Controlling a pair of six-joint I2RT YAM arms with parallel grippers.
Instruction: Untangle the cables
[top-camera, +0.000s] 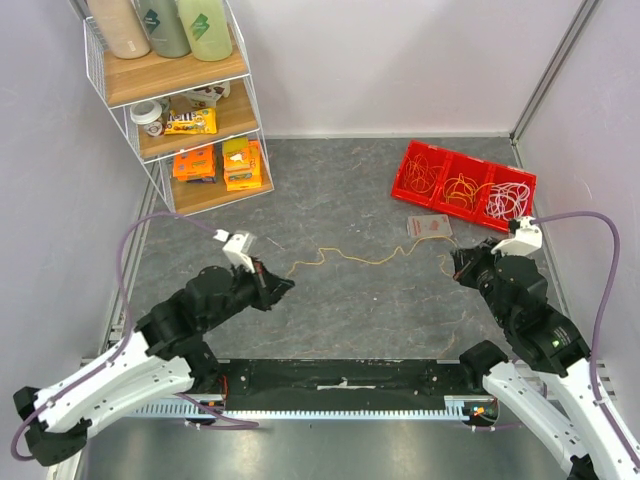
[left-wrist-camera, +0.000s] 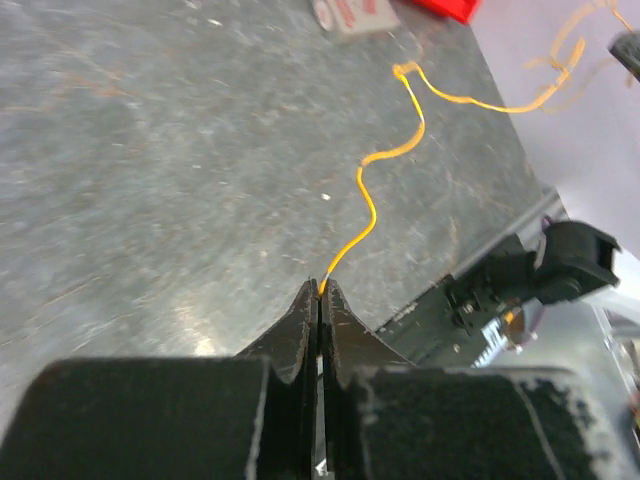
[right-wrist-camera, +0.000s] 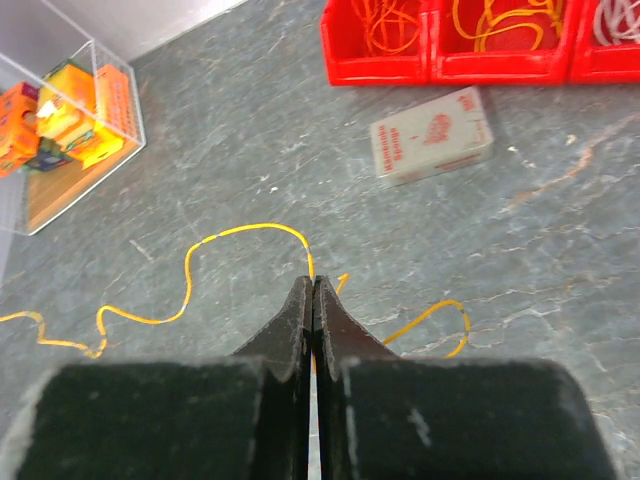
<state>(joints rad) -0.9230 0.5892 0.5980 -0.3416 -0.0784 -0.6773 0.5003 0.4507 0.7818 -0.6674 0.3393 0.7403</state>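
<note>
A thin yellow cable (top-camera: 365, 259) runs in waves across the grey table between my two grippers. My left gripper (top-camera: 288, 284) is shut on its left end; in the left wrist view the cable (left-wrist-camera: 372, 195) leaves the closed tips (left-wrist-camera: 320, 290). My right gripper (top-camera: 458, 262) is shut on the cable further right; in the right wrist view the cable (right-wrist-camera: 190, 272) curves off to the left from the closed tips (right-wrist-camera: 313, 284), and a loose tail (right-wrist-camera: 440, 318) curls to the right. More cables lie coiled in a red bin (top-camera: 462, 184): orange, yellow and white.
A small flat grey packet (top-camera: 430, 226) lies just in front of the red bin (right-wrist-camera: 440, 65). A wire shelf rack (top-camera: 190, 120) with bottles and snack boxes stands at the back left. Purple walls close in both sides.
</note>
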